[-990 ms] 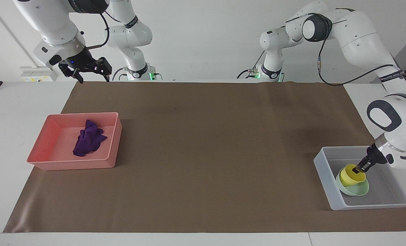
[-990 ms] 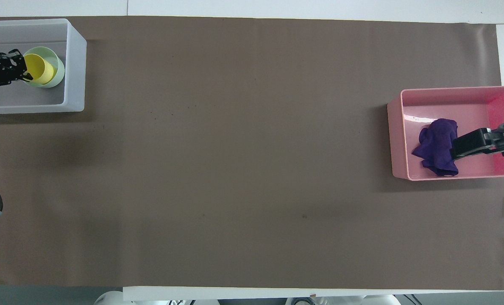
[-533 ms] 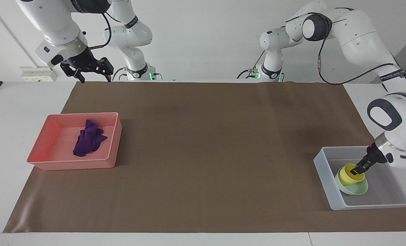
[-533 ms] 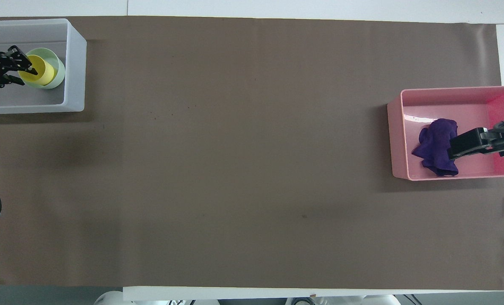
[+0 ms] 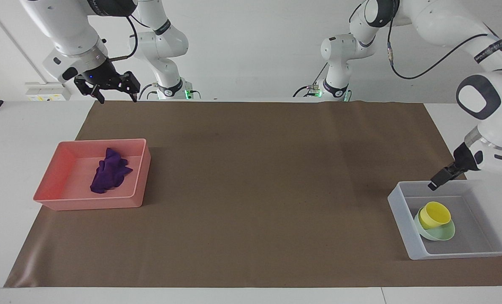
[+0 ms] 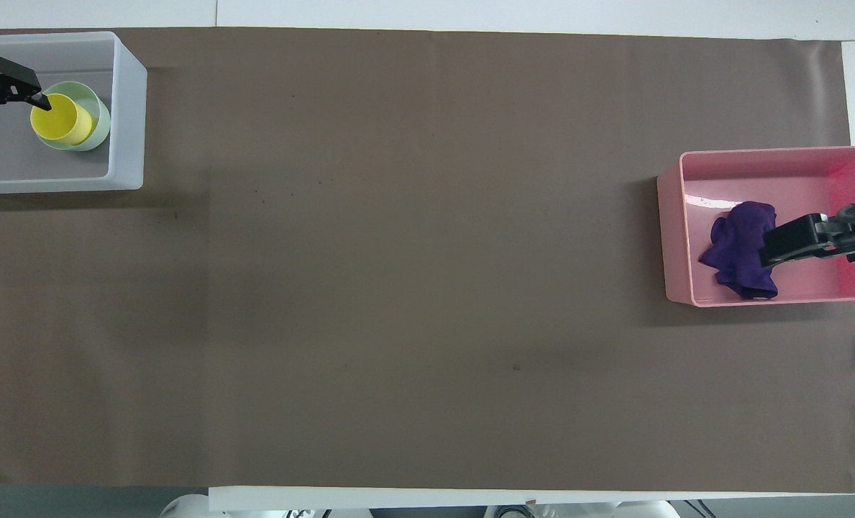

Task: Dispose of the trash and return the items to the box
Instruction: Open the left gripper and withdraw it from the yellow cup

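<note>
The yellow cup (image 5: 434, 214) (image 6: 59, 121) leans inside the mint-green bowl (image 5: 440, 232) (image 6: 95, 122), both in the translucent grey box (image 5: 396, 211) (image 6: 129, 108) at the left arm's end. My left gripper (image 5: 435, 182) (image 6: 8, 115) is open and empty, raised over the box above the cup. The purple wad (image 5: 110, 170) (image 6: 736, 248) lies in the pink tray (image 5: 86, 202) (image 6: 668, 237). My right gripper (image 5: 116, 96) (image 6: 790, 244) is open and empty. It waits high up, well above the tray.
A brown mat (image 5: 255, 181) covers most of the table between the tray and the box. White table surface (image 5: 18, 139) shows at both ends.
My left gripper has let go of the yellow cup and risen out of the box. The cup now rests in the bowl. The right gripper has barely moved.
</note>
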`<act>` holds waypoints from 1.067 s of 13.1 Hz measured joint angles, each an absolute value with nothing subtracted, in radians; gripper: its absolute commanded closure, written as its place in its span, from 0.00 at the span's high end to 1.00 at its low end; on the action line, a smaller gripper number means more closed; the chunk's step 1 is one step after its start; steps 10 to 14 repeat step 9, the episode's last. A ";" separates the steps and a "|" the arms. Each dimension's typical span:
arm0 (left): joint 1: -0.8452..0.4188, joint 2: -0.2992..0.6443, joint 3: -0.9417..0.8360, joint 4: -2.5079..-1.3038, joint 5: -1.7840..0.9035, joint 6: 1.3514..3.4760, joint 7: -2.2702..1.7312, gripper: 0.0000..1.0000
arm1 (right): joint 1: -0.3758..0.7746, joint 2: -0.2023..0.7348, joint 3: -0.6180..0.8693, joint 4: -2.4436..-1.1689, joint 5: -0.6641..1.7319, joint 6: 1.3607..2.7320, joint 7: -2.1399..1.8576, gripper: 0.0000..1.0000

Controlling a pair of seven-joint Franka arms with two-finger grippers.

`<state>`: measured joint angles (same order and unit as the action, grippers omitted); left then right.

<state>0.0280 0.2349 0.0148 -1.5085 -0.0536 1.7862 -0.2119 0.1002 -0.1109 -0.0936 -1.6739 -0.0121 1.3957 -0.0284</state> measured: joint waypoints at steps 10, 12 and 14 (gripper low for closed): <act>-0.025 -0.025 0.013 -1.580 -0.034 1.549 0.037 1.00 | 0.098 -0.114 -0.097 -1.674 -0.012 1.396 -0.028 0.99; -0.025 -0.025 0.013 -1.580 -0.034 1.549 0.037 1.00 | 0.098 -0.114 -0.097 -1.674 -0.012 1.396 -0.028 0.99; -0.025 -0.025 0.013 -1.580 -0.034 1.549 0.037 1.00 | 0.098 -0.114 -0.097 -1.674 -0.012 1.396 -0.028 0.99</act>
